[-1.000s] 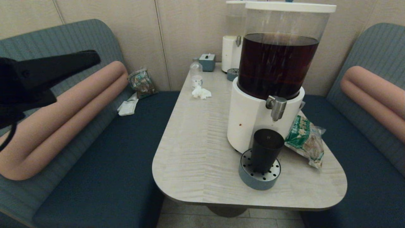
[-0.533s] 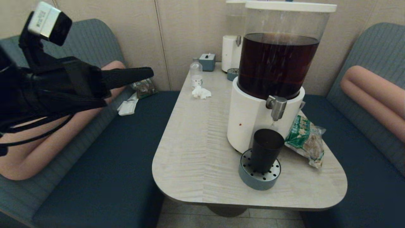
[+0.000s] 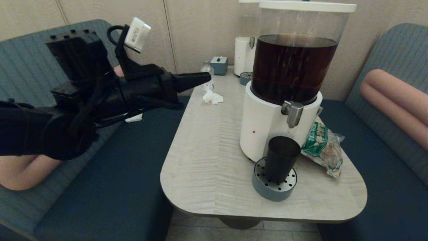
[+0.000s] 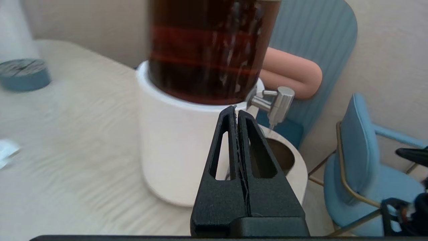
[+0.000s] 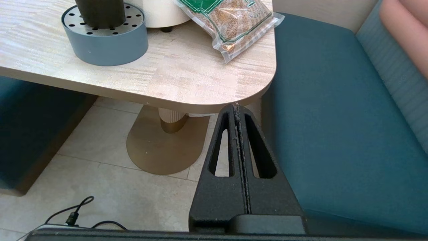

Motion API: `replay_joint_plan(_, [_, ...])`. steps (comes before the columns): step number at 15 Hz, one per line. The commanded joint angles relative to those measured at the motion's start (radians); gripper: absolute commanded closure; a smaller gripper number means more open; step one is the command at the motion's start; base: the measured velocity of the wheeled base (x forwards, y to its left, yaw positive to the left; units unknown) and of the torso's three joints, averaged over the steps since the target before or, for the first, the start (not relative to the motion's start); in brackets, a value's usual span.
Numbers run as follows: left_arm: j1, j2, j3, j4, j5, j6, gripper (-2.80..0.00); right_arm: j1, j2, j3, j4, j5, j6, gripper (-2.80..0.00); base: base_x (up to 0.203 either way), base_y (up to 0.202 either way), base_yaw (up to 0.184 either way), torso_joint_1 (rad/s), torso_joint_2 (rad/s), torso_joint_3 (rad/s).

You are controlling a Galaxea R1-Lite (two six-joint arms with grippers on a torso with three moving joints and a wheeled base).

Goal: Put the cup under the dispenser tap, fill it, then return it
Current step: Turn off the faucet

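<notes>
The black cup (image 3: 281, 157) stands upright on a round perforated grey-blue drip tray (image 3: 274, 185), right below the silvery dispenser tap (image 3: 292, 113) of the big dispenser of dark brown liquid (image 3: 294, 67). My left gripper (image 3: 207, 77) is shut and empty. It hangs in the air over the table's left edge, pointing towards the dispenser and well apart from the cup. Its wrist view shows the gripper (image 4: 236, 112) before the white base, the tap (image 4: 279, 103) and part of the cup (image 4: 284, 154). My right gripper (image 5: 236, 106) is shut below the table's near right corner, out of the head view.
A green snack bag (image 3: 322, 147) lies right of the cup. A crumpled tissue (image 3: 212, 97), a small clear bottle (image 3: 208, 68), a tissue box (image 3: 219, 64) and a smaller white dispenser (image 3: 244, 55) sit at the far end. Blue benches flank the table (image 3: 200, 160).
My left arm has swung down and to the right, from over the left bench to the table's left edge, still shut. The cup has not moved.
</notes>
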Motion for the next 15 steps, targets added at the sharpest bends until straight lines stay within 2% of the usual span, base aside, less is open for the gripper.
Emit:
replay_joint_plan(1, [-0.08, 0.042, -0.008, -0.006, 0.01, 0.041, 0.0, 0.0, 0.002, 0.0, 0.0, 0.001, -0.001, 0.0, 0.0, 0.0, 0.0, 0.0, 0.0, 0.0])
replay_joint_plan(3, [-0.12, 0.054, -0.003, -0.006, 0.034, 0.053, 0.0, 0.0, 0.002, 0.0, 0.0, 0.001, -0.001, 0.0, 0.0, 0.0, 0.0, 0.0, 0.0, 0.0])
replay_joint_plan(7, [-0.172, 0.136, -0.03, -0.008, 0.041, 0.115, 0.0, 0.0, 0.002, 0.0, 0.0, 0.001, -0.001, 0.0, 0.0, 0.0, 0.0, 0.0, 0.0, 0.0])
replay_joint_plan(10, [-0.199, 0.156, -0.048, -0.009, 0.058, 0.115, 0.0, 0.0, 0.002, 0.0, 0.0, 0.001, -0.001, 0.0, 0.0, 0.0, 0.0, 0.0, 0.0, 0.0])
replay_joint_plan(15, [-0.25, 0.219, -0.143, -0.011, 0.065, 0.11, 0.0, 0.0, 0.002, 0.0, 0.0, 0.001, -0.001, 0.0, 0.0, 0.0, 0.0, 0.0, 0.0, 0.0])
